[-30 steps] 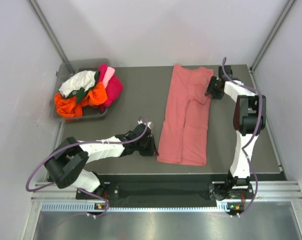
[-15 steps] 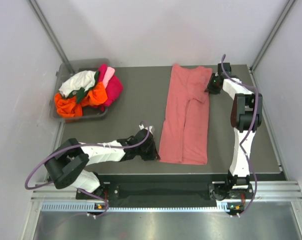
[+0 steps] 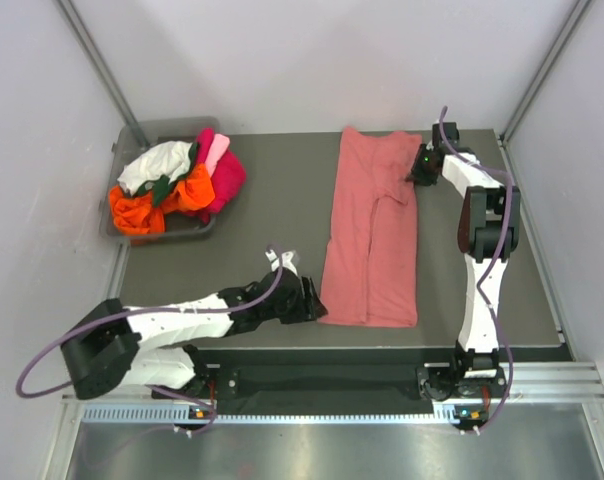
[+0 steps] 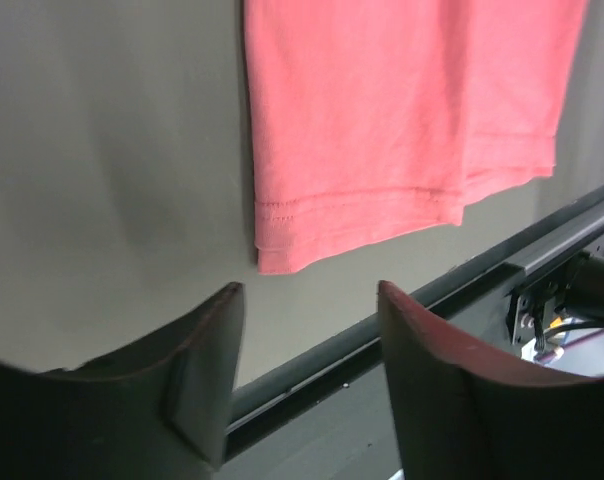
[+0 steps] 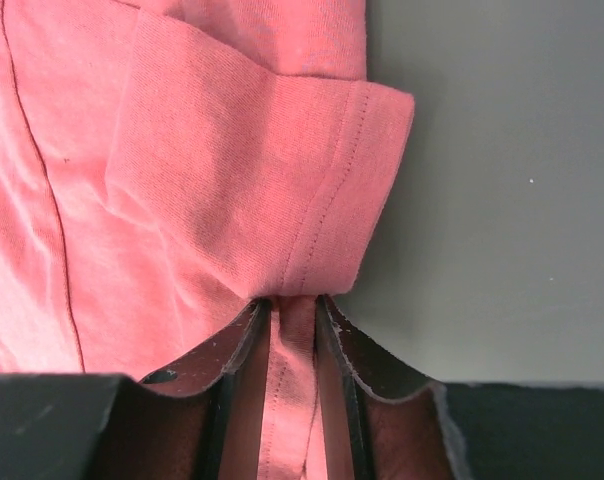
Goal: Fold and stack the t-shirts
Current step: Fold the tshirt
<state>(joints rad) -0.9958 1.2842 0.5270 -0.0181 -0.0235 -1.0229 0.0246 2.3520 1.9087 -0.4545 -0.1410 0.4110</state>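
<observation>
Pink shirt (image 3: 370,235) lies flat, centre-right of top view, folded lengthwise. R gripper (image 5: 292,312) pinches sleeve edge, upper right. Only a thin ridge of cloth in it, prob slips if tugged. L gripper (image 4: 307,295) spread, empty, just short of lower-left hem corner. Might catch one layer only, skewing fold. Other shirts (image 3: 177,185) in bin (image 3: 160,126), upper left.

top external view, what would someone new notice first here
The long salmon-pink t-shirt laid flat down the middle of the dark table stands out first. Next is the bright heap of shirts, orange, magenta and white, in the bin at the far left corner. The right tool pinches a fold of its sleeve, while the left tool sits open just short of the near hem corner.
</observation>
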